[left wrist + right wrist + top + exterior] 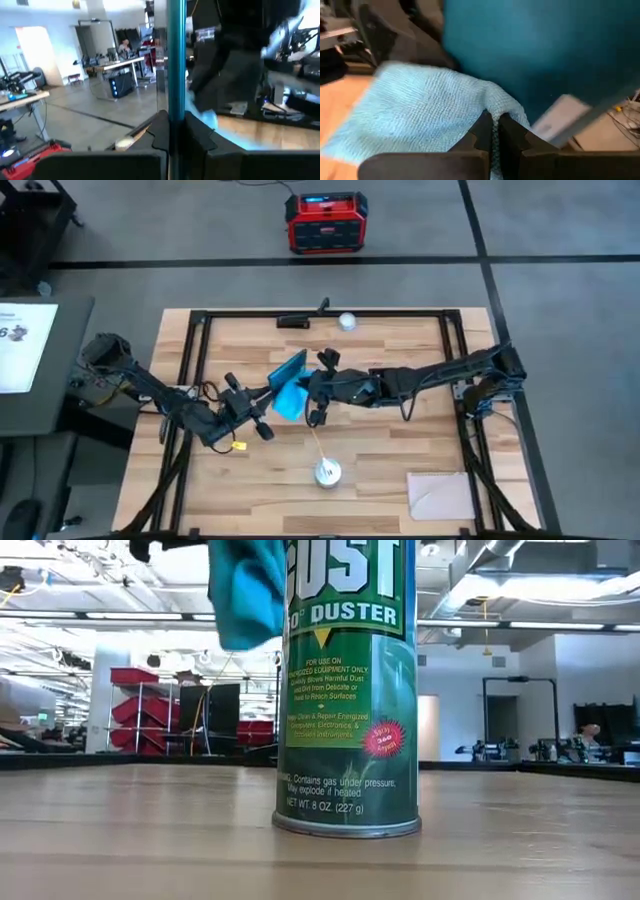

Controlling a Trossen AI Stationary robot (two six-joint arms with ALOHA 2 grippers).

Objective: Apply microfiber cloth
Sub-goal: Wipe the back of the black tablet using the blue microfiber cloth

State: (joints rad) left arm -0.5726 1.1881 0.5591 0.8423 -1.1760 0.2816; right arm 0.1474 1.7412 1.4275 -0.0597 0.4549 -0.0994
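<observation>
The microfiber cloth point(290, 401), sky-blue with a fine knitted weave, hangs bunched above the table's middle against the teal-backed tablet point(288, 370). The right gripper point(493, 131) pinches a fold of it, fingers nearly closed. The left gripper point(175, 131) clamps the tablet's edge, holding it upright.

We see the tablet point(288, 368) and cloth point(291, 400) mid-table between both grippers, can point(327, 472) nearer the front, sheet point(440, 495) front right.
</observation>
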